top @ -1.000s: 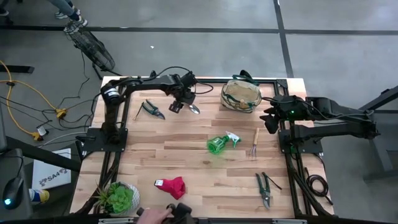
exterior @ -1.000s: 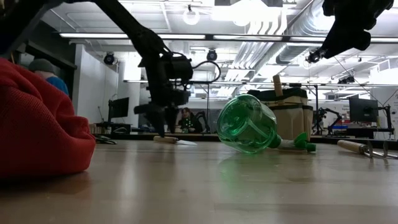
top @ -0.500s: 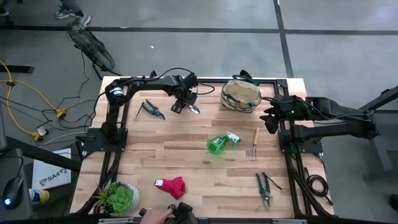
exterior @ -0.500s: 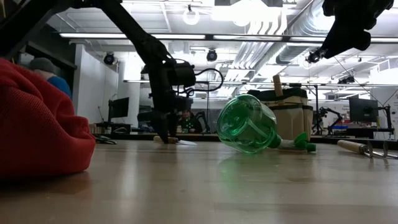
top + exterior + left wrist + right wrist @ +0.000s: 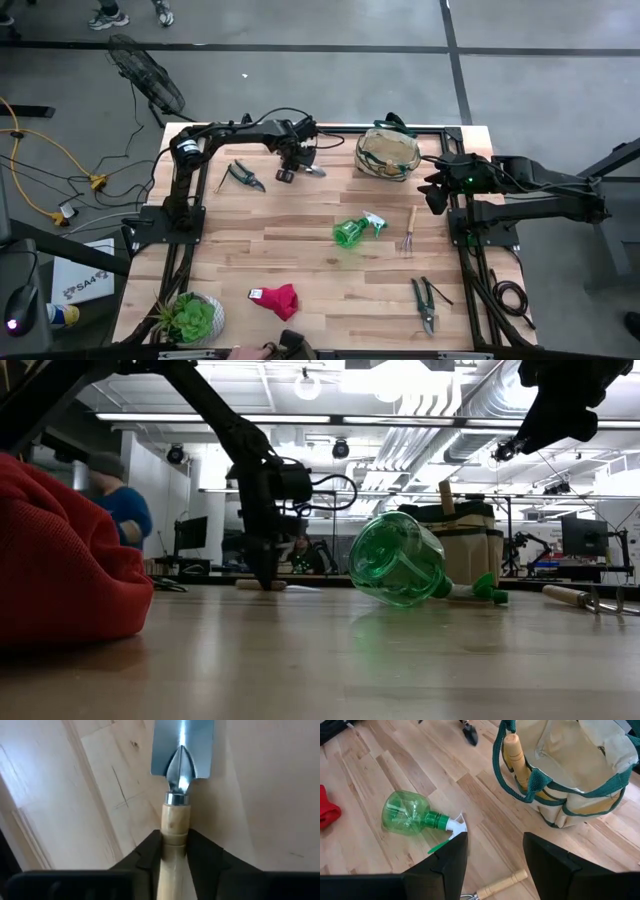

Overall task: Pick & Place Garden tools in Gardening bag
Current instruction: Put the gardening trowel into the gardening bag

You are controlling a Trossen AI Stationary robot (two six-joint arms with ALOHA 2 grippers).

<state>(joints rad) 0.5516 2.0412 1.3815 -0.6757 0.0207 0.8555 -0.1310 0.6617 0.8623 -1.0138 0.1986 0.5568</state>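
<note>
A trowel with a wooden handle and a metal blade lies flat on the table at the far middle. My left gripper is down on it, shut on the handle. The gardening bag stands at the far right, with a wooden handle sticking out of it. My right gripper hangs open above the table, just right of the bag. A green spray bottle lies on its side mid-table. A hand fork lies beside it. My left gripper pinches the trowel's wooden handle between its two fingers, close to the metal collar at the blade end. The fingers come from above, pointing down, and lie across the handle. The trowel lies on the table.
Pruning shears lie left of my left gripper, and a second pair lies at the near right. A red glove and a potted plant sit near the front edge. A person moves in the room behind.
My left gripper has come down to the table over the trowel's handle and has shut on it. The trowel still lies where it was.
</note>
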